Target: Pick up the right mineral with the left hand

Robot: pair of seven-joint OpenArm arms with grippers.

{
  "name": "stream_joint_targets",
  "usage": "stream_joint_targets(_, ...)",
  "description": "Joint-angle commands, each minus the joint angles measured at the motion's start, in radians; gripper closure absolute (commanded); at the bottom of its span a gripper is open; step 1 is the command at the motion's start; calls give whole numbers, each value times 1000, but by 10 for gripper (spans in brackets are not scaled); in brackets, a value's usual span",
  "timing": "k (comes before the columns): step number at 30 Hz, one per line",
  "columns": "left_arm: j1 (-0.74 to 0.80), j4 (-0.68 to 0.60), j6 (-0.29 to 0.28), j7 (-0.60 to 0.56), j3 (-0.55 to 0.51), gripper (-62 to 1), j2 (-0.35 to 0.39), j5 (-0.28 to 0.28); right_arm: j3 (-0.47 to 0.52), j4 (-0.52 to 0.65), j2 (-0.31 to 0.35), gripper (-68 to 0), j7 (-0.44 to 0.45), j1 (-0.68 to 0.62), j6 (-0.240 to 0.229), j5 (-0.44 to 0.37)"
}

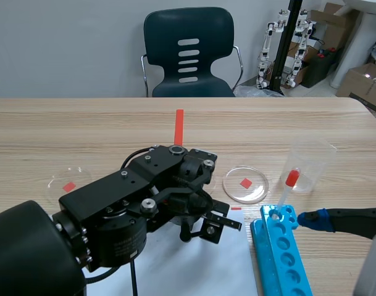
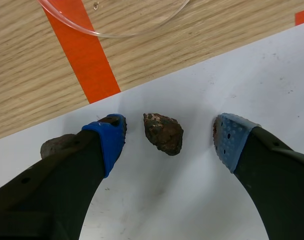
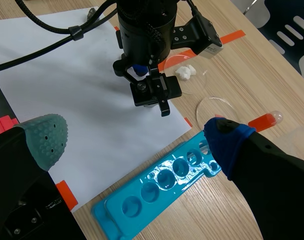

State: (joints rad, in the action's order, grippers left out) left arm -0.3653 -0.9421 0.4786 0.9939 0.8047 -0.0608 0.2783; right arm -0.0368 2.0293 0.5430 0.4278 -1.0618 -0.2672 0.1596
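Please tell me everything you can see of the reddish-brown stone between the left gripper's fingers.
The reddish-brown mineral is a rough lump, dark and rusty with speckles, tapering toward one end. It lies on the white paper, between the open fingers of the left gripper, touching neither pad. Only the paper touches it.

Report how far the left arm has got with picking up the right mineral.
Done: the left gripper is placed over the white paper, its fingers open on either side of the reddish-brown mineral. In hand: nothing yet; the mineral lies on the paper, touching neither of them. Left: shut on it and lift.
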Motion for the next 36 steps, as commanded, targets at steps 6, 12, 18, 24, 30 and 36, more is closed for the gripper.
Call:
stream_joint_targets(6,-6,-2,6,2,3,-240,-5,-23,3,27,0,-569,15,1,5,-10)
stream_joint_targets(12,-6,-12,6,27,3,-230,-5,-37,3,27,0,-569,15,1,5,-10)
stream_joint_targets(18,-5,-15,6,29,3,-133,-2,-37,3,27,0,-569,15,1,5,-10)
stream_joint_targets(24,-3,-15,6,28,3,-130,-2,-37,3,27,0,-569,15,1,5,-10)
stream_joint_targets(30,-3,-15,6,28,3,-130,-2,-37,3,27,0,-569,15,1,5,-10)
stream_joint_targets(36,3,-80,5,28,-14,-130,10,-36,3,27,0,-569,15,1,5,-10)
